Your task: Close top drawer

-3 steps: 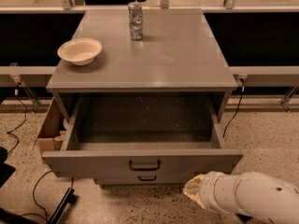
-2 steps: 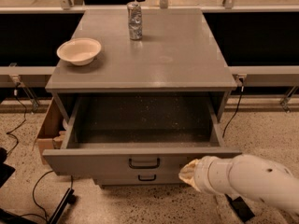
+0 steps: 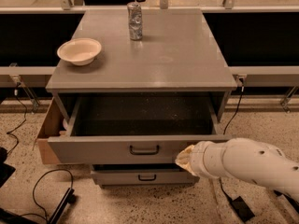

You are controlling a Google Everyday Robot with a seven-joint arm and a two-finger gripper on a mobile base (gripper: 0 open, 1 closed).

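Speckled terrazzo floor below; smooth grey tabletop carrying a round cream bowl and a crinkled silver can. Pulled out wide, top drawer: dark crumb-flecked inside, flat front, small black handle. Rounded cream tool at that front's right end, on a glossy white arm; clenched.

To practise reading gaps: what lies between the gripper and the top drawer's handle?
Only bare grey drawer front, in the camera view. The gripper is at the front of the top drawer, right of the handle.
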